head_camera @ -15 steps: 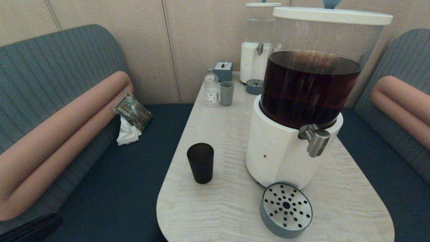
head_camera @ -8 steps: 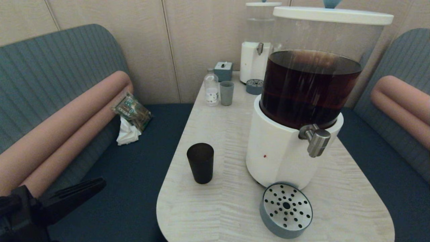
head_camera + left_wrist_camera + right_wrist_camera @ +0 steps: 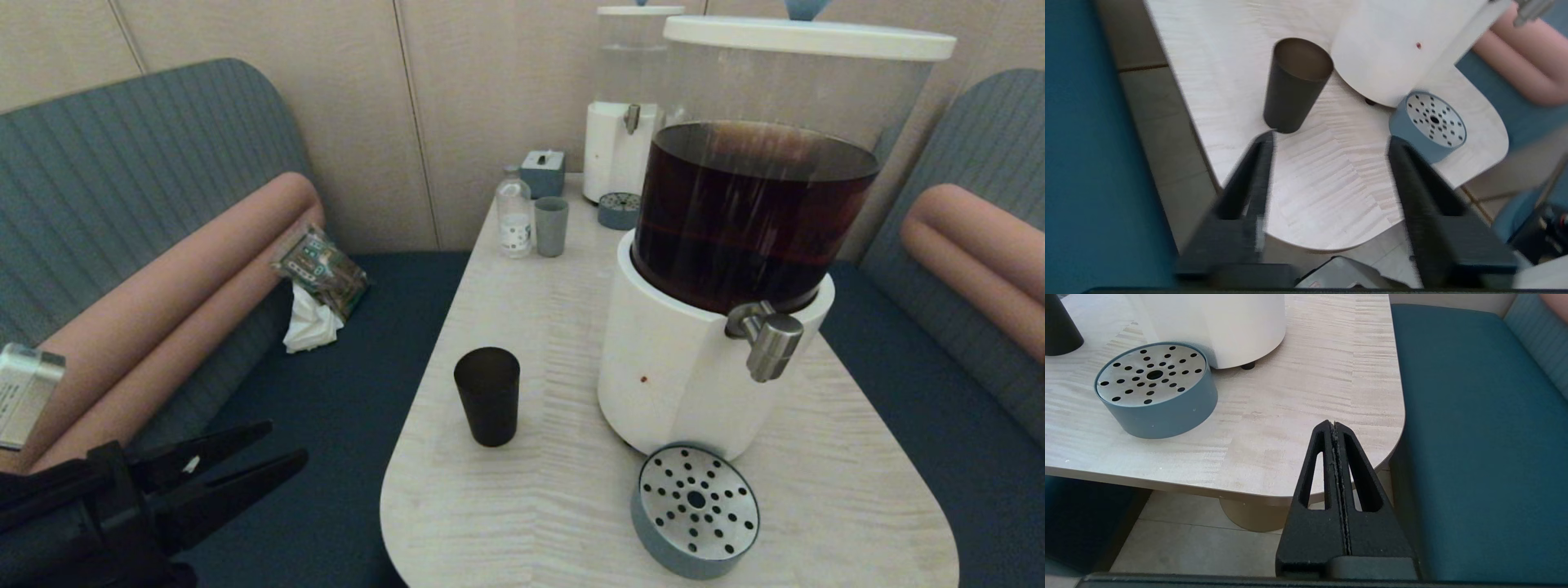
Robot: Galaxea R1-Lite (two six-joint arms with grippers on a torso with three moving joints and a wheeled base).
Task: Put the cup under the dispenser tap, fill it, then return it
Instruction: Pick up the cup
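Cup [image 3: 486, 396] untouched on table [image 3: 563, 523] | left gripper [image 3: 277, 449] just swung in, jaws wide, well short | right gripper [image 3: 1334, 428] parked, closed | grasp next

Head camera overlooks table [image 3: 571, 523]; both wrist cameras share it.

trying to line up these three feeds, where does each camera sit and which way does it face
Head view: high on the robot, looking forward and down at the table, the cup and the dispenser tap; the open left pincer shows at lower left.
Left wrist view: behind the left pincer, facing the cup across the table's near edge.
Right wrist view: behind the shut right pincer, low off the table's near right corner.
Shared: all three show the drip tray.
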